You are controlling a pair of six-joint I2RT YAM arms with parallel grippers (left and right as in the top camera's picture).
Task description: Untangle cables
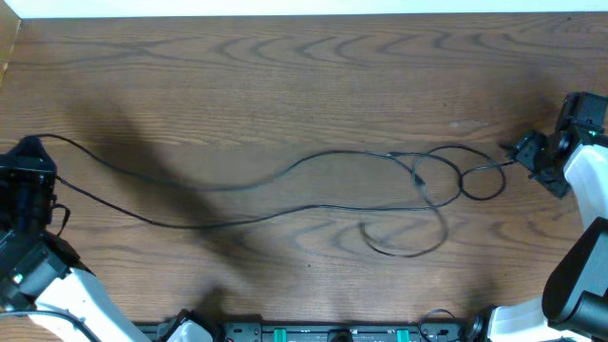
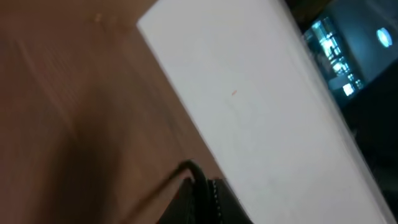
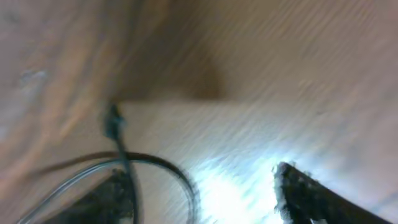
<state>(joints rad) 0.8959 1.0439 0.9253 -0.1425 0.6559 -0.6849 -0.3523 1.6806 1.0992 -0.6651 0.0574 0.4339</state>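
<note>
Black cables (image 1: 351, 153): stretched lengthwise across the wooden worktop (image 1: 285, 76) (looped over themselves right of centre), the left ends being clamped in the closed left claw (image 1: 34, 150), the right end being flanked by the right claw (image 1: 515, 152), jaws apart.

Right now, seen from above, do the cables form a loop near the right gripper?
Yes, the black cables curl into a closed loop on the table just left of the right gripper.

Brown wood-grain table (image 1: 285, 66); black cables (image 1: 342, 154) lying across it, loops toward right side.
</note>
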